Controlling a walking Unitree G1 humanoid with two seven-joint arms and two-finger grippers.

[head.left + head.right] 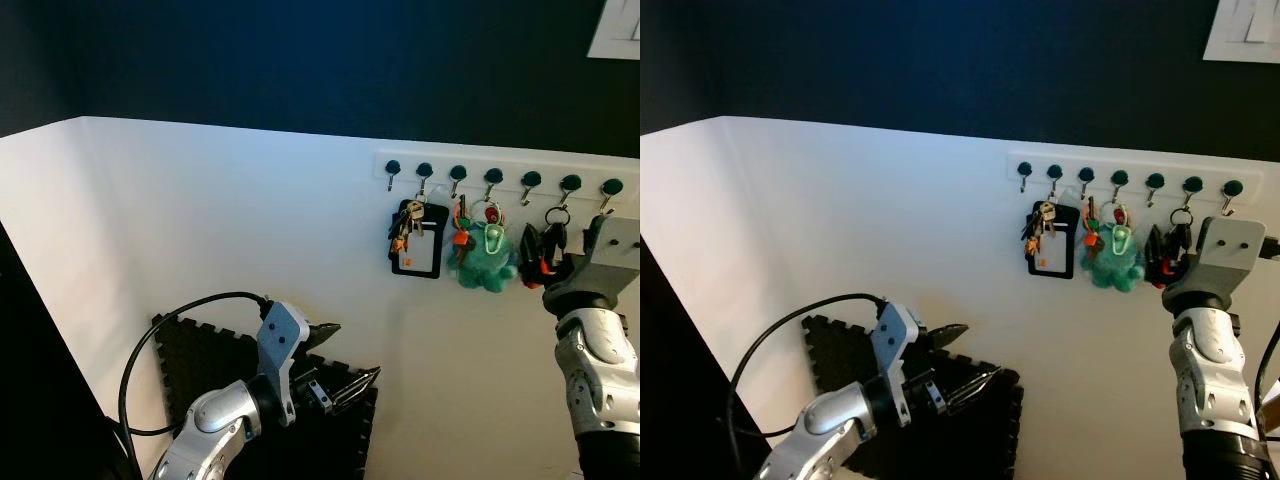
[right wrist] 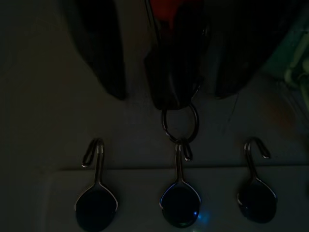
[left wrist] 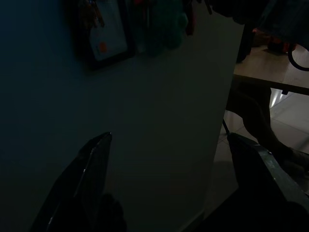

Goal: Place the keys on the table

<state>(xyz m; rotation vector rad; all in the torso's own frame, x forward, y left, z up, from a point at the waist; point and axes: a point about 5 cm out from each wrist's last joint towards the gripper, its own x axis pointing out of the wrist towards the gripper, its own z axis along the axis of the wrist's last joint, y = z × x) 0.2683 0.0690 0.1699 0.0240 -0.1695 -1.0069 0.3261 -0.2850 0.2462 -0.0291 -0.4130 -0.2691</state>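
Keys (image 2: 175, 63) on hook (image 2: 182, 147), between right claw (image 2: 166, 53) fingers

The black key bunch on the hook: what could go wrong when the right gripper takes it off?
1. The key ring still hangs on its hook; pulling straight away from the wall instead of lifting could jam it or strain the hook rail.
2. The right gripper is close to the green plush keychain and might knock it off.
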